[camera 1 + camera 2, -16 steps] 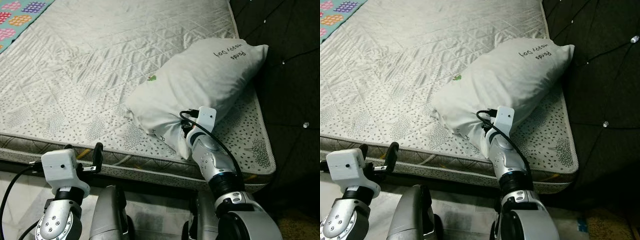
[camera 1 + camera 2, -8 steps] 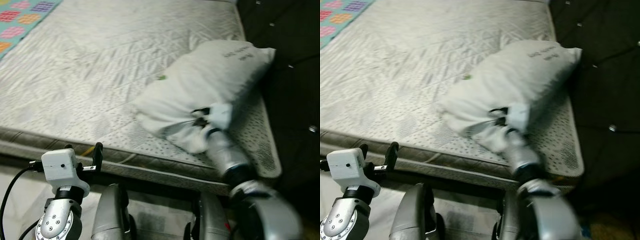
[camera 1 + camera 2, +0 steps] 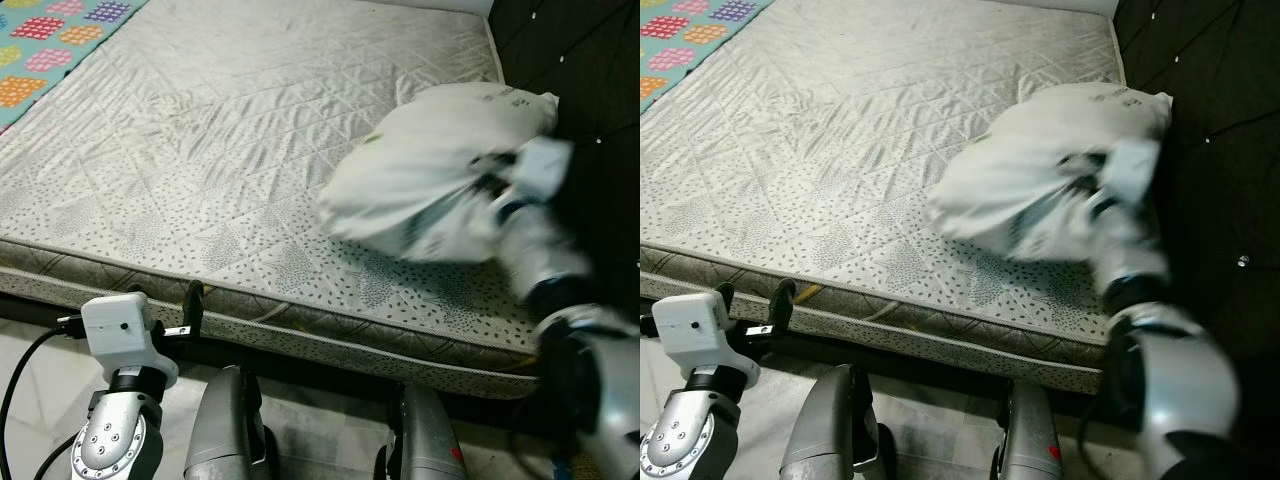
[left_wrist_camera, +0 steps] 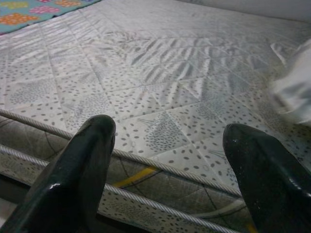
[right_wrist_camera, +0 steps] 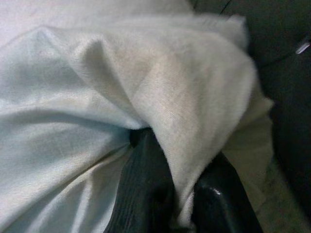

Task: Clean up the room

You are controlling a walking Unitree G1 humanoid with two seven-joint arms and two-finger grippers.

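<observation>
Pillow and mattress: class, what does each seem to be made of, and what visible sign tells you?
Pillow: soft woven white cloth, matte, probably cotton; it folds and bunches where the right gripper pinches it.
Mattress: quilted fabric with a slight sheen; stitched diamond lines, printed dots, corded edge.

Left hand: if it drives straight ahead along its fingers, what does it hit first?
Probably the mattress. The left hand is open, low at the bed's near edge, fingers pointing at the piped edge and the quilted top just beyond. The pillow lies off to the side, held by the right hand. Depth is unclear.
</observation>
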